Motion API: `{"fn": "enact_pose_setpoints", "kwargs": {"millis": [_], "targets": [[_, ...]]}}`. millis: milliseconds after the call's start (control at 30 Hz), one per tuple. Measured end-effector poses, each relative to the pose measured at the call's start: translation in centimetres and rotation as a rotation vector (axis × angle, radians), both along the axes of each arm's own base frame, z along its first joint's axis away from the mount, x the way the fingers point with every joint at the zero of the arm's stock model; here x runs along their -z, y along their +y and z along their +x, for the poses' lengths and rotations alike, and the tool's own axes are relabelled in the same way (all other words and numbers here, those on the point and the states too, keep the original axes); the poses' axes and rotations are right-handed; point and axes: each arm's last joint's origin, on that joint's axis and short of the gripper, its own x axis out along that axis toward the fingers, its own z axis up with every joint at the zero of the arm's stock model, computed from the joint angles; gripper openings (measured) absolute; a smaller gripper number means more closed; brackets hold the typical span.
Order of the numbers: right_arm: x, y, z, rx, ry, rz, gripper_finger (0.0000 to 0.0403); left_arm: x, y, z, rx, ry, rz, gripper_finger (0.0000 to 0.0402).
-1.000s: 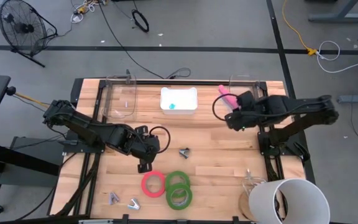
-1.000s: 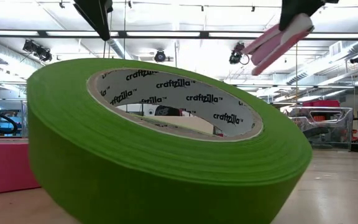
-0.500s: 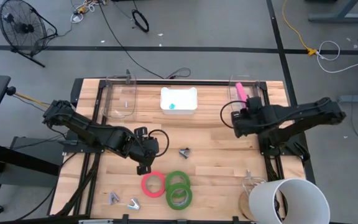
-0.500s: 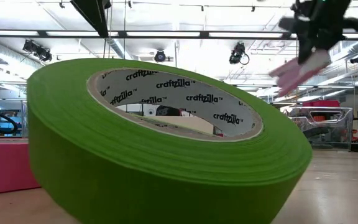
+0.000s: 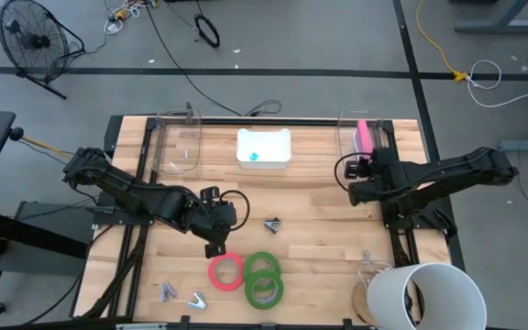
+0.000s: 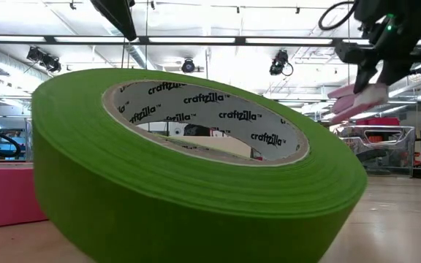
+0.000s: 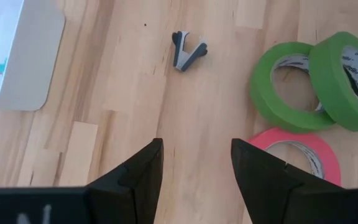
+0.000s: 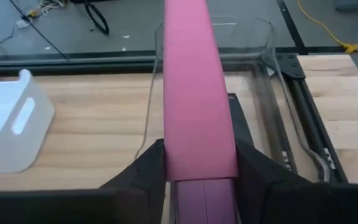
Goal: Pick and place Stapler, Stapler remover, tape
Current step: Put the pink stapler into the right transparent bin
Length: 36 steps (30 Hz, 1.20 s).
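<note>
Right hand [image 5: 363, 163]: closed on the pink stapler [image 8: 196, 93], gripping its near end; the wrist view shows both fingers pressed against the stapler's sides.
Stapler: held above the far right of the desk [image 5: 319, 206], its free end pointing far, over a clear bin [image 8: 253, 50] at the far right corner. The low view shows it in the air, tilted [image 6: 358, 96]; the high view shows only a short pink strip [image 5: 363, 135].
Left hand [image 5: 214, 246]: open and holding nothing, fingers [image 7: 138, 171] apart over bare wood, just far of the red-pink tape [image 5: 226, 271].
Tape: three rolls lie together at the near middle of the desk, the red-pink one left, two green ones [image 5: 263, 267] to its right. The left wrist view shows the two green rolls overlapping [image 7: 291, 87], one leaning on the other [image 7: 347, 78]; the low view is mostly filled by one green roll [image 6: 181, 183], with printing inside its core.
Stapler remover: a small grey one [image 5: 271, 224] lies mid-desk, right of the left hand, also plain in the left wrist view [image 7: 188, 51]. Two more small metal pieces [image 5: 182, 295] lie at the near left edge, seen only from above.
Other: a white tray [image 5: 264, 147] sits far centre; another clear bin [image 5: 174, 147] far left; a white bucket [image 5: 426, 295] near right.
</note>
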Motion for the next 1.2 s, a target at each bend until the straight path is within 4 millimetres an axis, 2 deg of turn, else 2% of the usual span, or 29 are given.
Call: {"fn": "enact_pose_setpoints", "kwargs": {"millis": [333, 767, 1100, 1133, 1200], "targets": [[3.6, -2.5, 0.9, 0.039, 0.004, -0.016, 0.0131, -0.1, -0.1, 0.2, 0.001, -0.017, -0.007, 0.0192], [5.1, -6.4, 1.9, 0.001, 0.024, -0.018, 0.0131, -0.1, -0.2, 0.3, 0.004, -0.032, -0.014, 0.0193], [7.0, -7.5, 1.2, 0.006, 0.028, 0.031, 0.0131, -0.2, -0.2, 0.3, 0.006, -0.034, -0.015, 0.0193], [7.0, -7.5, 1.1, 0.008, 0.028, 0.037, 0.0133, -0.2, -0.2, 0.3, 0.006, -0.034, -0.015, 0.0193], [7.2, -7.7, 1.0, 0.017, 0.028, 0.045, 0.0168, -0.2, -0.2, 0.3, 0.006, -0.034, -0.015, 0.0193]]}}
